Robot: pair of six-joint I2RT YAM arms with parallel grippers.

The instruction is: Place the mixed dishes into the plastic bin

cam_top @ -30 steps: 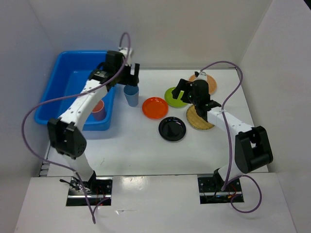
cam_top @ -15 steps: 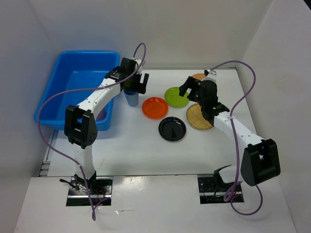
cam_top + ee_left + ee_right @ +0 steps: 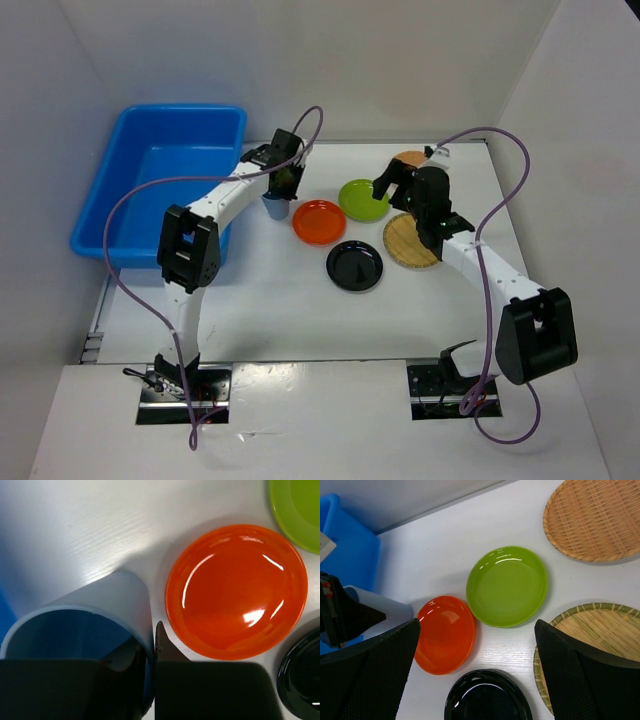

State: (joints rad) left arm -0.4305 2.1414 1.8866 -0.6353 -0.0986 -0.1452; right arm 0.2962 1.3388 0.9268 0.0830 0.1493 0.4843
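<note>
Left gripper [image 3: 150, 647] clamped on wall of blue cup [image 3: 95, 605], just right of bin [image 3: 120, 215]; orange plate [image 3: 236, 592] right of cup; right gripper [image 3: 476, 630] spread wide above green plate [image 3: 507, 586].

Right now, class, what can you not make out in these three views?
Top view: the left arm hides the bin's near right corner and part of the cup.
Top view: the right hand covers part of the far disc.
Left wrist: the left hand blocks the cup's near rim; the frame edge cuts the black plate.
</note>
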